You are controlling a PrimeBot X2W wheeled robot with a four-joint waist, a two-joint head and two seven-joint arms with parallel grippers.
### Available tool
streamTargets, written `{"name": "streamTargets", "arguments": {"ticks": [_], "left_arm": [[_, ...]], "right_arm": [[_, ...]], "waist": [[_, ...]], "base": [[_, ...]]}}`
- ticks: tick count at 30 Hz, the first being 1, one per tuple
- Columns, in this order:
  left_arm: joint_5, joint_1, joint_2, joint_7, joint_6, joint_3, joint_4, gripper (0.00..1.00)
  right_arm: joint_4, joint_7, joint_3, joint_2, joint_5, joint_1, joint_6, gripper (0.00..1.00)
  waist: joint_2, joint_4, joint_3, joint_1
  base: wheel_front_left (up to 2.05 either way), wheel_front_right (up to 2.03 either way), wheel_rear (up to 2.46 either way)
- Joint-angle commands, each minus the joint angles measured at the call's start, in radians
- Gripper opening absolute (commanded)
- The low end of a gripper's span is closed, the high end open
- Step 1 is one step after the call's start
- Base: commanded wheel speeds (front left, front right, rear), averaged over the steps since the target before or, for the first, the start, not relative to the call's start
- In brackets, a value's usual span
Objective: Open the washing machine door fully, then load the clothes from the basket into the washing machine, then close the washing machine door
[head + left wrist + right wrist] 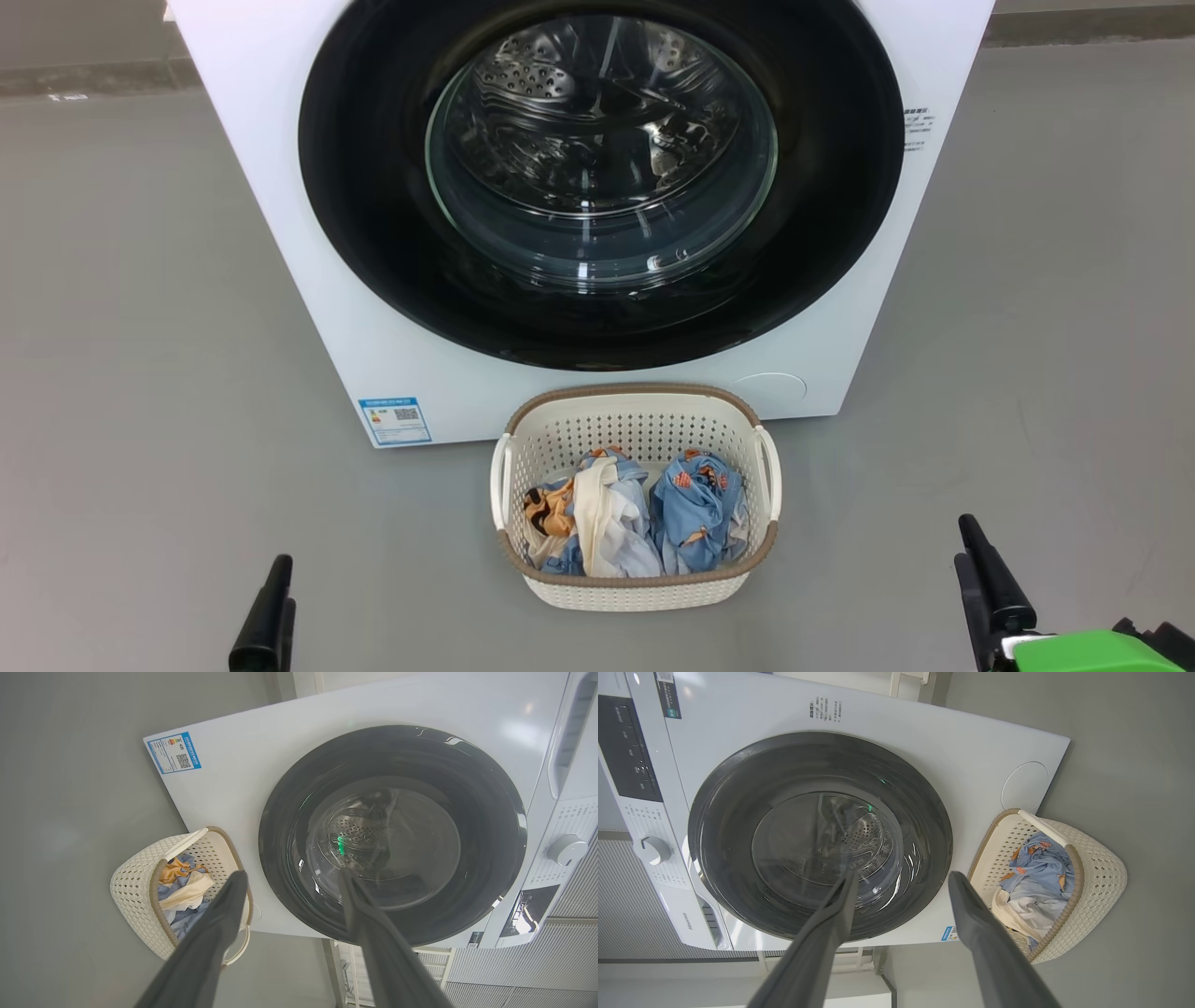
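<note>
Cream basket (635, 590) of clothes (695, 509) fronts the shut washing machine door (373, 187); left hand (293, 877) and right hand (903, 876) gape empty.

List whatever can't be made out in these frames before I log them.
- Head view: the washing machine top is cut off by the upper edge.
- Head view: blue label sticker print too small to read.
- All views: number of clothes; bunched, lower ones hidden by the basket wall.
- Wrist views: drum depth blurred by reflections on the washing machine door.
</note>
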Motion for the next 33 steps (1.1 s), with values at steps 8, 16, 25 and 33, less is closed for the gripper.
{"name": "streamTargets", "arguments": {"ticks": [8,16,25,33], "left_arm": [[0.134,-0.02,0.03,-0.032,-0.002,-0.001,-0.053,1.0],[0.254,-0.013,0.036,-0.055,-0.002,-0.009,-0.07,1.0],[0.372,-0.006,0.041,-0.082,-0.002,-0.015,-0.079,1.0],[0.463,0.0,0.047,-0.102,-0.002,-0.023,-0.086,1.0]], "right_arm": [[-0.027,-0.034,0.035,-0.027,-0.136,-0.043,0.0,1.0],[-0.028,-0.058,0.053,-0.041,-0.245,-0.048,0.0,1.0],[-0.025,-0.084,0.075,-0.055,-0.364,-0.054,0.001,1.0],[-0.022,-0.104,0.094,-0.066,-0.446,-0.056,0.001,1.0]], "waist": [[0.0,0.002,-0.001,-0.0001],[0.0,0.004,-0.001,-0.0001],[0.0,0.002,-0.003,-0.0001],[0.0,0.002,-0.006,-0.0001]], "base": [[0.0,0.0,0.0],[0.0,0.0,0.0],[0.0,0.0,0.0],[0.0,0.0,0.0]]}}
